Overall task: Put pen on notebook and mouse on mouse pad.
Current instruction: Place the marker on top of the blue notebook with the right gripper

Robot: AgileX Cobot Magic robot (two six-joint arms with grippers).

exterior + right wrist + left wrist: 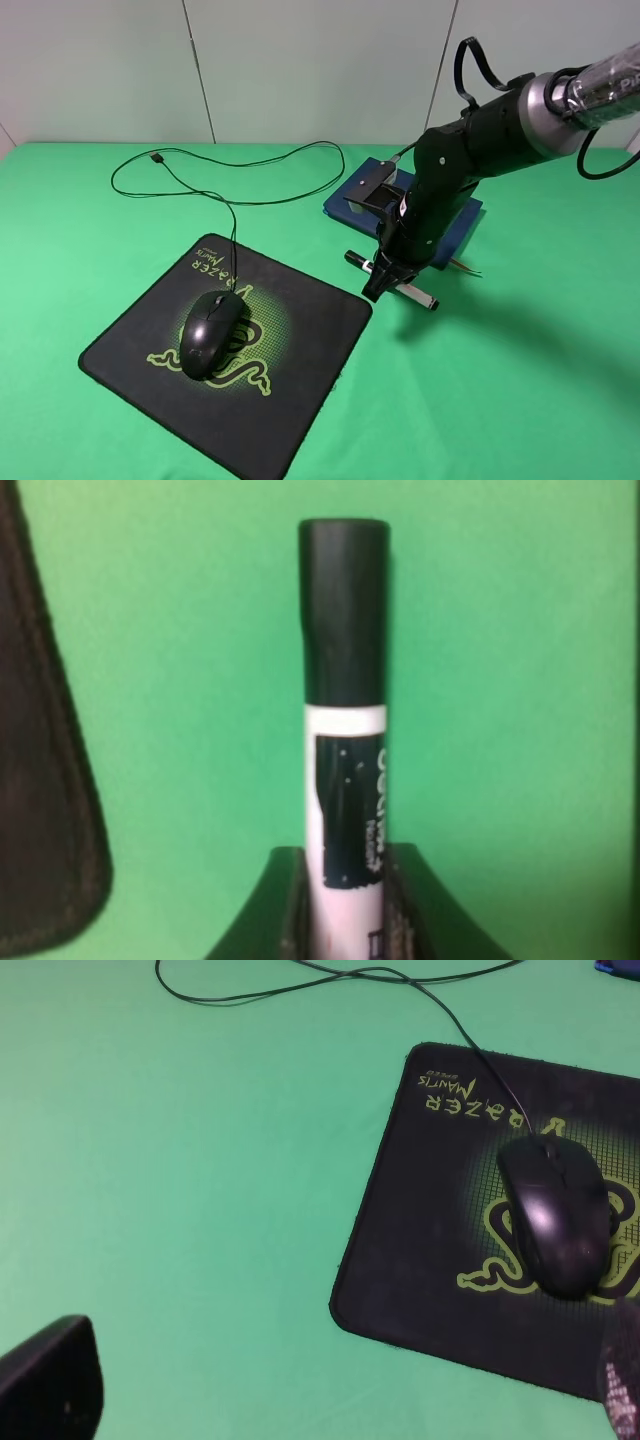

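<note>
Mouse (210, 332) on mouse pad (300, 375); pen (416, 294) seemingly just before notebook (462, 228).

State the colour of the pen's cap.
Black. The cap of the pen shows best in the right wrist view.

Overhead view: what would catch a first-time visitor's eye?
A black robot arm reaches in from the right, its tool clamped on a short white black-capped marker pen beside a dark blue hardcover notebook. To the left, a glossy black computer mouse sits on a square black cloth mouse pad with a green snake logo.
</note>
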